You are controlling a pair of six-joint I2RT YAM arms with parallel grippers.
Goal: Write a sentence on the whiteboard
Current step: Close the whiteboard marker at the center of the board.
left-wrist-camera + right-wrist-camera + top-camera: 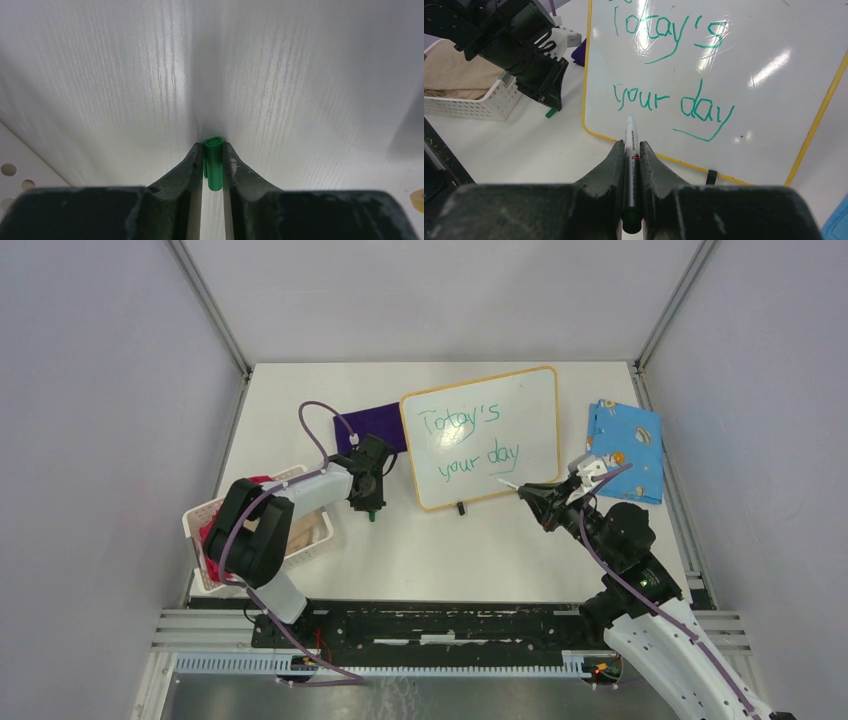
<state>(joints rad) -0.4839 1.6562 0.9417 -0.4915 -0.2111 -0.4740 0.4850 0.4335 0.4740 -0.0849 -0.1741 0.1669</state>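
A white table [400,550] sits inside pale grey walls, with both arms bolted at its near edge.

The whiteboard [520,410] lies toward the far middle of the table. It is a rounded rectangle with a thin orange frame, and a small black foot shows at its near edge. I judge it light and stiff with a slick face, so firm pressure could make it slide. If it must be steadied, hold the frame and not the writing.

A white basket [195,525] stands at the left edge. A blue patterned cloth [627,448] lies just right of the board, and a purple cloth [378,425] is tucked at the board's left.

The sentence [470,440] reads "Today's your day" in green, in two slanted lines with an underline stroke. The ink probably smears, so keep your fingers off it.

Your right gripper [631,150] is clamped on a marker [630,132]. The bare tip points at the board's near edge, just below "your". The marker looks light, rigid and smooth, and it could twist in the grip. The mid-barrel hold you have seems sound.

Your left gripper [214,147] hangs over bare table left of the board. Its fingers press on either side of a small green cap [214,167]. The cap is hard, light plastic and is easily dropped or squirted out.
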